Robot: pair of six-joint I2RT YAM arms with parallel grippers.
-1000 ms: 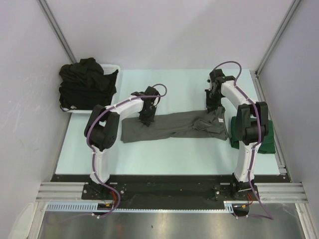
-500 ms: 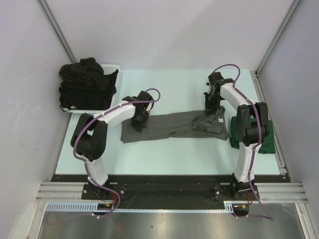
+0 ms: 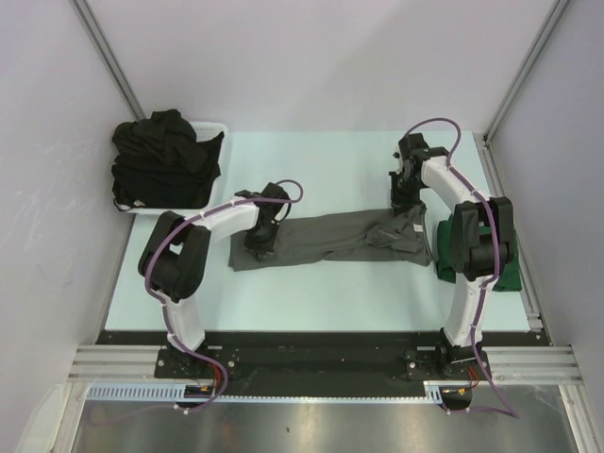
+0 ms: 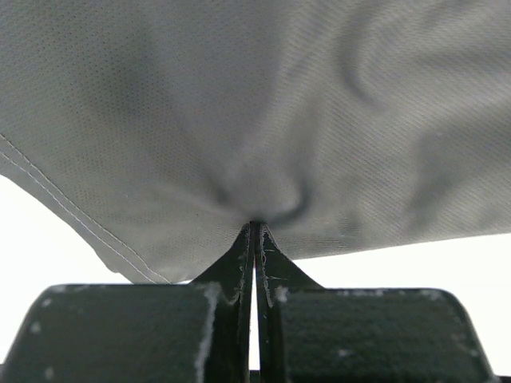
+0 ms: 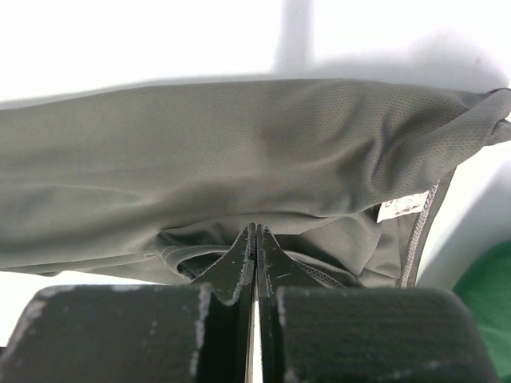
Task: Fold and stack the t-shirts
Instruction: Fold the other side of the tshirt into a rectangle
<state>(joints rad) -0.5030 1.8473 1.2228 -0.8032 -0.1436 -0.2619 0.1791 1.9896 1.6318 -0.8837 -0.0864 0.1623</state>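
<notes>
L fingers [image 4: 233, 270], shut, press on grey t-shirt's left end, R fingers, shut and empty, hover over its right part; green t-shirt [image 3: 508, 269] just right of it; black t-shirts [image 3: 160, 156] fill basket [image 3: 213, 125].

Green t-shirt [image 3: 511, 279] mostly hidden behind right arm [image 3: 475, 241].

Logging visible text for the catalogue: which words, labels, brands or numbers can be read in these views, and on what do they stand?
Nothing legible in any view.
The white neck label on the grey t-shirt: any print is too blurred to read.
</notes>
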